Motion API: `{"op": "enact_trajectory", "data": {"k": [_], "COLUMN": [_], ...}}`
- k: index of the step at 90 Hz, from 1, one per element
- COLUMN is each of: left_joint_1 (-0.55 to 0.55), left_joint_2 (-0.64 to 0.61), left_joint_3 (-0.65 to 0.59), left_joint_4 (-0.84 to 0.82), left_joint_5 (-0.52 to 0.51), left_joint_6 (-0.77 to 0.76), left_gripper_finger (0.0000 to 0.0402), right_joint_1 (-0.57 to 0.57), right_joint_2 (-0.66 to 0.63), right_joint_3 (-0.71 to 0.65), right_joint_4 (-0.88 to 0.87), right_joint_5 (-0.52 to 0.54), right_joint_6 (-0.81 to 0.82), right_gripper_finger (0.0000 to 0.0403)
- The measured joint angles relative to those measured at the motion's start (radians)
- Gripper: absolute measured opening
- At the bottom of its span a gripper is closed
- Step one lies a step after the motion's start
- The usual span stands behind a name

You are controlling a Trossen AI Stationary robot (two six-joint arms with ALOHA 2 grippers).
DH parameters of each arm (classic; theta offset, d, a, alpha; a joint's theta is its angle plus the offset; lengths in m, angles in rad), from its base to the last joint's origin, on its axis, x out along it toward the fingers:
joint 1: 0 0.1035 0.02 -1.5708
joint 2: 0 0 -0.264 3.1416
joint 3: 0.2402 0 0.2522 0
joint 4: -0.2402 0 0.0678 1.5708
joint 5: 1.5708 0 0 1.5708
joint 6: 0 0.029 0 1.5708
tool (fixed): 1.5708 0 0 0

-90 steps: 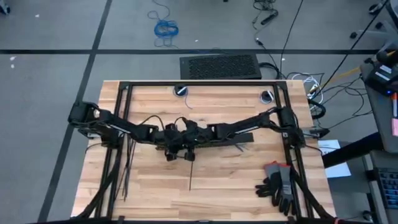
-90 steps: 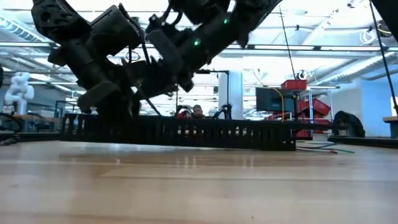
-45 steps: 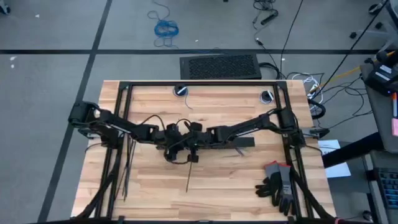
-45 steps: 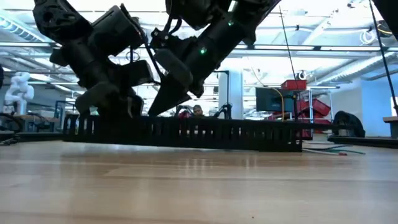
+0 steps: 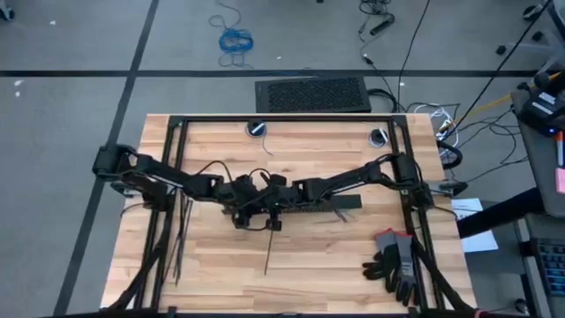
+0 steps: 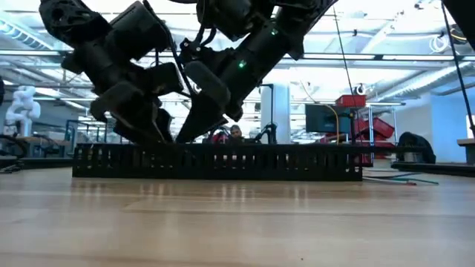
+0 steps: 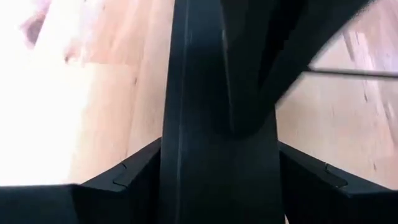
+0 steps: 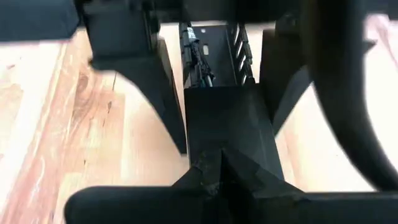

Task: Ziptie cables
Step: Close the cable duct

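two arms meet over the middle of the table (image 5: 212, 265). the left gripper (image 5: 243, 215) and right gripper (image 5: 274, 212) both sit down on one long slotted black channel (image 6: 223, 162); from where i stand i cannot tell how wide either pincer is. one ziptie (image 5: 267, 252) sticks out toward the front from the channel at the grippers, and a few more zipties (image 5: 180, 238) lie by the left frame rail. one pair of gloves (image 5: 395, 261) rests near the right front corner.

gloves (image 5: 395, 261) (table's (image 5: 212, 265) corner), floor mat (image 5: 312, 94)
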State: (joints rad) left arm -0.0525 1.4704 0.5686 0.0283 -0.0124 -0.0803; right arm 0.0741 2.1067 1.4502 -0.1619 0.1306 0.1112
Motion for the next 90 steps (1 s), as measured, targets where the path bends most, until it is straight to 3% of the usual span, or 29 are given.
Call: {"op": "enact_trajectory", "data": {"k": [24, 34, 66, 90], "left_joint_1": [-0.001, -0.001, -0.001, -0.001], "left_joint_2": [-0.066, -0.069, -0.068, -0.047], "left_joint_3": [-0.002, -0.026, -0.214, -0.229], "left_joint_4": [-0.207, -0.202, 0.145, 0.249], "left_joint_5": [-0.006, -0.014, -0.032, -0.026], "left_joint_6": [-0.046, -0.043, -0.042, -0.034], "left_gripper_finger": [0.0263, 0.0261, 0.0241, 0.0231], "right_joint_1": [0.0, 0.0, -0.001, -0.021], "right_joint_2": [0.001, 0.001, 0.004, 0.092], "right_joint_3": [0.0, 0.0, -0.002, -0.002], "right_joint_4": [-0.007, -0.009, -0.012, 0.216], "right_joint_5": [0.0, 0.0, -0.005, -0.149], "right_joint_6": [-0.003, -0.009, 0.001, -0.003], "right_gripper_finger": [0.0, 0.0, 0.0, 0.0]}}
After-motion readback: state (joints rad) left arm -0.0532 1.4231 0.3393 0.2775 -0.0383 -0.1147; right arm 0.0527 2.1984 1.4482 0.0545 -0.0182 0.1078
